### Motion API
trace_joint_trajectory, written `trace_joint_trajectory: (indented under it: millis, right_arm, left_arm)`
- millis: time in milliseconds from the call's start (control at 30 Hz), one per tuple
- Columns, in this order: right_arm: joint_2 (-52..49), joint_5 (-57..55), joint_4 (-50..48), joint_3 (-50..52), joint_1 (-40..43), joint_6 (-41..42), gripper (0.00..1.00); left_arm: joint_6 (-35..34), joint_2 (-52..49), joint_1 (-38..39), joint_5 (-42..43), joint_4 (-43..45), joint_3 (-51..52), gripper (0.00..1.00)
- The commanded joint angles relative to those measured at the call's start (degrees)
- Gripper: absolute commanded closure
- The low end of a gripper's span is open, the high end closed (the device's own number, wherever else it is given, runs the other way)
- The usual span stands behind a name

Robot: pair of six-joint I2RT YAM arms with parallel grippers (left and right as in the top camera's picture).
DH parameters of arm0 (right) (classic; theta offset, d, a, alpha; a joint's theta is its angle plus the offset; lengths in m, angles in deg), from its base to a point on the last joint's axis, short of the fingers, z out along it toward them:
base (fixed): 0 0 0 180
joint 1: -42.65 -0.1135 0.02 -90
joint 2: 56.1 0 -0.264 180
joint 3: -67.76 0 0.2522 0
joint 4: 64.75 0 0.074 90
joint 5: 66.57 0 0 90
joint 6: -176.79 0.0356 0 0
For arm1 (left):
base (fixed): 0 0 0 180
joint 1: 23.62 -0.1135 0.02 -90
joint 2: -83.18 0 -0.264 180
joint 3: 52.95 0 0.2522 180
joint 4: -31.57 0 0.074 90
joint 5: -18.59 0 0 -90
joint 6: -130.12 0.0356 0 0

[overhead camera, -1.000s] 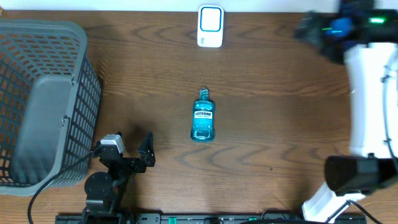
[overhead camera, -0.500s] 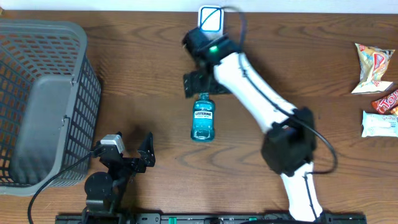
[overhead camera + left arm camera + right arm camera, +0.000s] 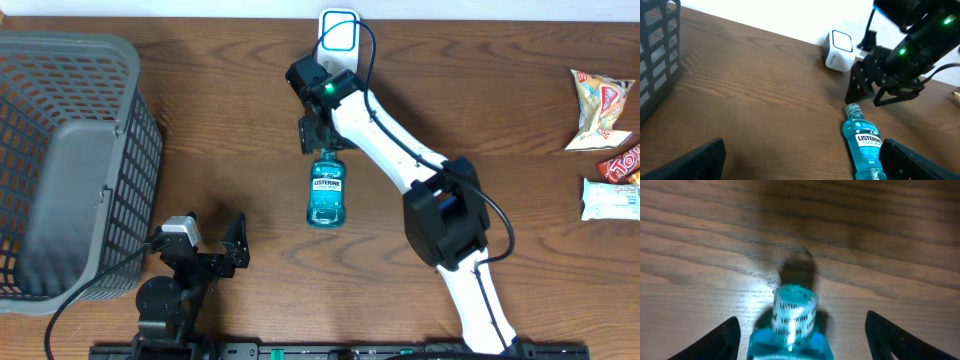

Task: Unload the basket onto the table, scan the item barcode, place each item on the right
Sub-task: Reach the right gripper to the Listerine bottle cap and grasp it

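A blue mouthwash bottle [image 3: 327, 190] lies flat mid-table, label up, with its cap [image 3: 794, 312] pointing toward the white barcode scanner [image 3: 338, 42] at the far edge. My right gripper [image 3: 318, 138] hangs low over the cap. It is open, one finger [image 3: 715, 341] on each side, with a gap between cap and fingers. In the left wrist view the bottle [image 3: 865, 147] lies ahead to the right, beneath the right gripper [image 3: 875, 90]. My left gripper [image 3: 212, 252] rests open near the front left, holding nothing.
A grey mesh basket [image 3: 70, 170] fills the left side of the table. Snack packets [image 3: 598, 110] and a white packet [image 3: 610, 198] lie at the right edge. The right arm [image 3: 400, 150] stretches diagonally across the table's middle.
The right arm swung in from the far right and settled over the bottle's cap, its jaws narrowing a little. The left arm and the bottle stayed still.
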Motion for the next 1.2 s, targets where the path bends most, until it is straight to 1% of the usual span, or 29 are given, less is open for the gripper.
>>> trace_joint_trajectory:
  millis: [0,100,233,367,400,467,600,700,733,767,933,1167]
  right_arm:
    - [-3.28,-0.63,-0.09,-0.07,-0.31,0.22,0.29]
    - [-4.48,-0.66,-0.52,-0.07,-0.39,0.24,0.32]
    - [-5.01,-0.66,-1.46,-0.07,-0.28,0.24,0.39]
    - [-5.22,-0.68,-3.21,-0.07,-0.28,0.22,0.52]
    - [-5.22,-0.66,-3.69,-0.07,-0.28,0.22,0.58]
    - [-5.22,-0.63,-3.82,-0.07,-0.28,0.22,0.66]
    - [-5.25,-0.63,-3.63,-0.04,-0.39,0.22,0.7]
    - [-5.25,-0.66,-3.69,-0.04,-0.39,0.22,0.77]
    - [-5.25,-0.66,-3.76,-0.07,-0.39,0.22,0.83]
    - [-5.25,-0.68,-3.8,-0.07,-0.39,0.2,0.85]
    - [-5.2,-0.7,-3.85,-0.17,0.52,-1.38,0.9]
    - [-5.18,-0.68,-1.88,-4.07,1.27,-3.96,0.93]
  left_arm:
    - [0.33,0.31,-0.28,0.31,-1.36,0.94,0.03]
    - [0.33,0.31,-0.28,0.31,-1.36,0.94,0.02]
    - [0.33,0.31,-0.28,0.31,-1.36,0.94,0.02]
    - [0.33,0.31,-0.28,0.31,-1.36,0.94,0.02]
    - [0.33,0.31,-0.28,0.31,-1.36,0.94,0.02]
    - [0.33,0.31,-0.28,0.31,-1.36,0.94,0.02]
    - [0.33,0.31,-0.28,0.31,-1.36,0.94,0.02]
    - [0.33,0.31,-0.28,0.31,-1.36,0.94,0.02]
    - [0.33,0.31,-0.28,0.31,-1.36,0.94,0.02]
    - [0.33,0.31,-0.28,0.31,-1.38,0.94,0.02]
    - [0.33,0.31,-0.28,0.31,-1.36,0.94,0.02]
    - [0.33,0.31,-0.28,0.31,-1.36,0.94,0.02]
